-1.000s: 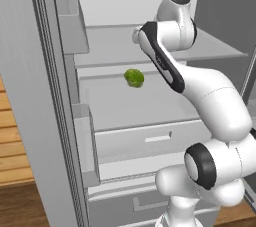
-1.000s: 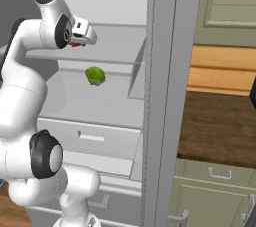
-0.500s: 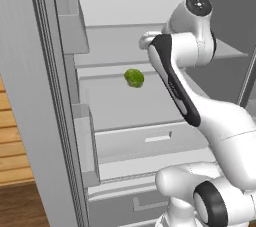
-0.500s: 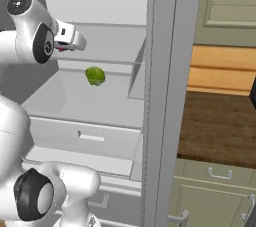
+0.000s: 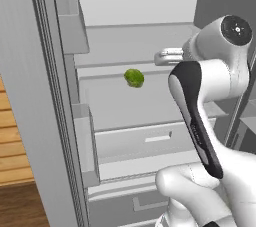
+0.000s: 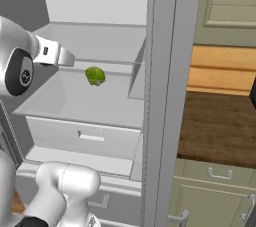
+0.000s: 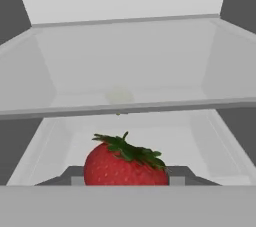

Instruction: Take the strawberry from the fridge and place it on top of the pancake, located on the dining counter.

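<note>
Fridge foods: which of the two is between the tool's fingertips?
The red strawberry, in the hand view at the tool. The green vegetable lies alone on the fridge shelf.

The white robot arm is pulled back since a second ago, with its two-finger gripper now drawn away from the open light-grey fridge.

My glossy white, rounded plastic arm has a long black inset strip on one link, round dark joint caps with tiny pale dots, and a grey boxy wrist block.
</note>
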Robot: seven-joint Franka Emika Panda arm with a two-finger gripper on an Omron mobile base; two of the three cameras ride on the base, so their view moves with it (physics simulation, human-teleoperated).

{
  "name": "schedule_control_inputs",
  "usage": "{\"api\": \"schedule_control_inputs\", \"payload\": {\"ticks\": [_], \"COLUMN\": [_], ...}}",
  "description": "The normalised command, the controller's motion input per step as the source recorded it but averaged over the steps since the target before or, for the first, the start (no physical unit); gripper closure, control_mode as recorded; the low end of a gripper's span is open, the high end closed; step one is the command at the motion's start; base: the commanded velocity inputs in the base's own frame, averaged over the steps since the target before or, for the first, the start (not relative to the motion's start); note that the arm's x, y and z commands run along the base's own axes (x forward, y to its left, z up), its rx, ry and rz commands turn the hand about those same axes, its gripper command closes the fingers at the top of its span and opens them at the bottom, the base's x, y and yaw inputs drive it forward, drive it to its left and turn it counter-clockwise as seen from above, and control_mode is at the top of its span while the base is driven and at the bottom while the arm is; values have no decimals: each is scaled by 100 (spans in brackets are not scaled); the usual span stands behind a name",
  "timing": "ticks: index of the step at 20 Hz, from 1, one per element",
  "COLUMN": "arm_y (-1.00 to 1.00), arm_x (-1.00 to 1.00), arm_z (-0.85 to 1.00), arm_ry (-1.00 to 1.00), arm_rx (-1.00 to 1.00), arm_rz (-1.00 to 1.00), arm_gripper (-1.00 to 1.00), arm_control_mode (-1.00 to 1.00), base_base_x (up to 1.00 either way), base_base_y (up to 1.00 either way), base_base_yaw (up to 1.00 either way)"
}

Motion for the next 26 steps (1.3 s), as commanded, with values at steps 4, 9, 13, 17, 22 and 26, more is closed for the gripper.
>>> {"api": "schedule_control_inputs", "payload": {"ticks": [4, 9, 13, 17, 22, 26], "arm_y": [-24, -21, -9, -1, 11, 0], "arm_x": [-100, -99, -82, -31, 12, 13], "arm_z": [0, 0, 0, -1, -8, 0], "arm_ry": [-3, 0, 0, 3, 22, 12], "arm_rx": [0, 0, 0, 0, -1, 0], "arm_rz": [0, 0, 0, 1, 1, 3], "arm_gripper": [100, 100, 100, 100, 100, 100], "arm_control_mode": [-100, -100, -100, -100, -100, -100], "base_base_x": [0, 0, 0, 0, 0, 0], "base_base_y": [0, 0, 0, 0, 0, 0], "base_base_yaw": [0, 0, 0, 0, 0, 0]}}
